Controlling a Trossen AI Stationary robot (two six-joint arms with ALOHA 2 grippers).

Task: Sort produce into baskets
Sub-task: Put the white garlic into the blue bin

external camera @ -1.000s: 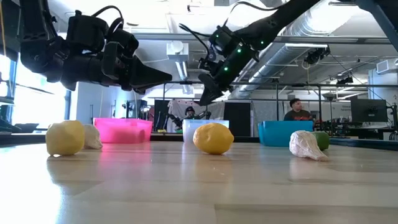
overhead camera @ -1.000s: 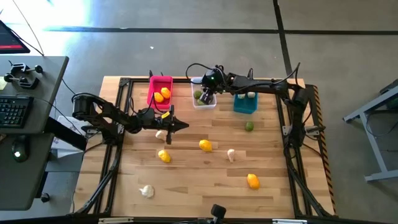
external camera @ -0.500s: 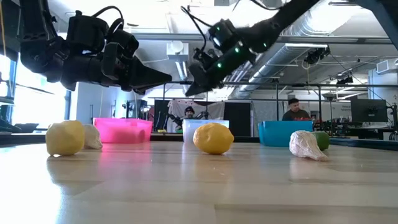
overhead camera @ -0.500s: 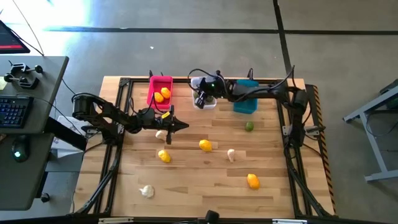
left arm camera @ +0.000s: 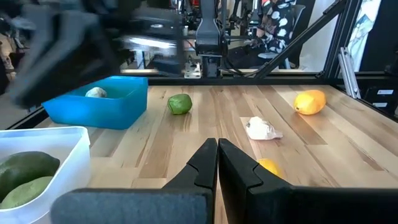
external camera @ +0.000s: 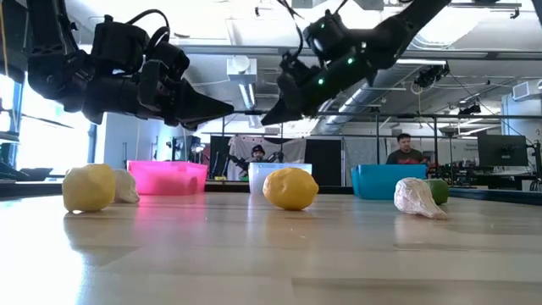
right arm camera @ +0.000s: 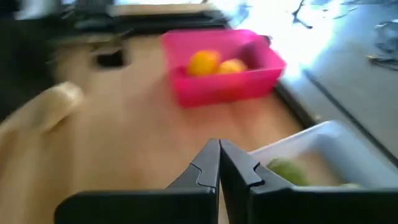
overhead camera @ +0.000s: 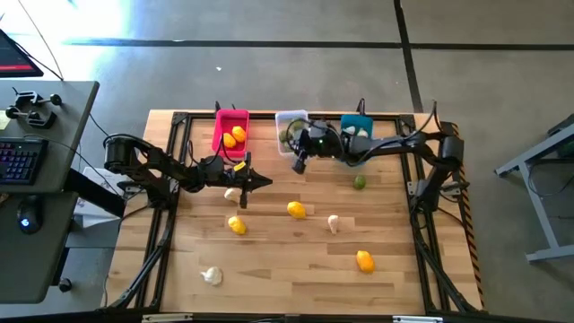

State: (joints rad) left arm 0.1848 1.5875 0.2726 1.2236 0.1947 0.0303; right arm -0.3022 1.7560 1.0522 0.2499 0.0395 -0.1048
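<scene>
**Right gripper closed and empty beside the white bin; left arm parked over a garlic**

From overhead I see my right gripper (overhead camera: 298,164) hanging just in front of the translucent white bin (overhead camera: 291,121), on its near side. Its own wrist camera shows the two fingers pressed together with nothing between them. That same view shows green limes (right arm camera: 283,170) lying in the white bin and two yellow-orange lemons (right arm camera: 205,62) in the pink bin (right arm camera: 224,81). In the low view this gripper (external camera: 273,116) sits raised well above the table.

My left gripper (overhead camera: 262,182) sits near the table's middle-left, in front of the pink bin (overhead camera: 230,130), and its fingers are also pinched together, holding nothing. A garlic piece (overhead camera: 234,193) lies on the wood right beside it.

The teal bin (overhead camera: 355,126) stands at the back, right of the white one, partly covered by my right arm; the left wrist camera shows one garlic (left arm camera: 96,93) inside it.

Loose produce on the wooden table (overhead camera: 395,287): a lime (overhead camera: 359,182) in front of the teal bin, a lemon (overhead camera: 295,210) near the centre, another lemon (overhead camera: 237,225) to its left, a garlic (overhead camera: 334,222) to the right of the centre lemon, a third lemon (overhead camera: 365,261) toward the near right, and a garlic (overhead camera: 212,275) near the front left edge.

A person (external camera: 405,149) is visible in the room behind the table.
</scene>
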